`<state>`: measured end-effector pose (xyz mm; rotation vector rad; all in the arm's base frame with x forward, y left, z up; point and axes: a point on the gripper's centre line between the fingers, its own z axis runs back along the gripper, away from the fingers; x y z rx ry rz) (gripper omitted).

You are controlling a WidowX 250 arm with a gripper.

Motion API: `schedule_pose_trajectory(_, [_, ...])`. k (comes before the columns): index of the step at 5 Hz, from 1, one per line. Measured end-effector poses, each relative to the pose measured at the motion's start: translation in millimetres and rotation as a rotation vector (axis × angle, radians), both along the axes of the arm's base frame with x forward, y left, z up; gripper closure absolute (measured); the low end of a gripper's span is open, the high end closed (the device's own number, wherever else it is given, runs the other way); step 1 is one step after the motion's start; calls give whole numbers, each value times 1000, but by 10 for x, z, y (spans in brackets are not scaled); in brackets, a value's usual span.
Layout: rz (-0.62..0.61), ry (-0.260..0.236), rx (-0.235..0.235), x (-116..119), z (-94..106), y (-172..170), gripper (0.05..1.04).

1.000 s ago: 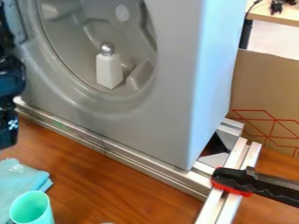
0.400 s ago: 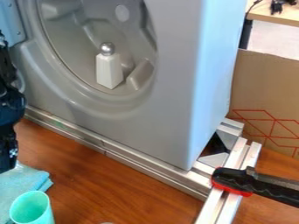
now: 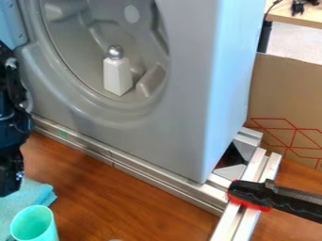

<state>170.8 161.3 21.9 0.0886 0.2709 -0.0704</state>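
Observation:
The black gripper [image 3: 11, 172] hangs at the left edge, partly cut off by it, in front of the grey machine front [image 3: 170, 136] and just above a light-blue cloth [image 3: 35, 193]. A mint-green cup [image 3: 33, 223], its round rim facing up, stands at the lower left beside the cloth. Inside the machine's round recess, a white tapered block [image 3: 117, 77] with a silver ball [image 3: 115, 52] on top stands upright. Whether the gripper holds anything cannot be seen.
Metal rails [image 3: 135, 167] run along the machine's base, and more rails [image 3: 242, 212] meet them at the right. A black-and-red clamp [image 3: 258, 195] lies across these. A cardboard panel [image 3: 286, 99] stands behind on the wooden table [image 3: 151, 212].
The gripper has moved down along the left edge, from over the table beside the rail to close above the cloth, covering part of it. The cup, block and clamp have stayed put.

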Motion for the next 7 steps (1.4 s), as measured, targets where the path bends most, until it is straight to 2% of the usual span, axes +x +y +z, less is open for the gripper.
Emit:
schedule_pose_trajectory(2, [11,60,-12,-34,-170,-3,83])
schedule_pose_trajectory(4, [13,121,-1,12,-317,100,83])
schedule_pose_trajectory(5, [-53,141,-12,124,-437,41,83])
schedule_pose_trajectory(6, [-107,102,-43,208,-491,-10,83])
schedule_pose_trajectory(7, [-143,41,-84,323,-506,-60,83])
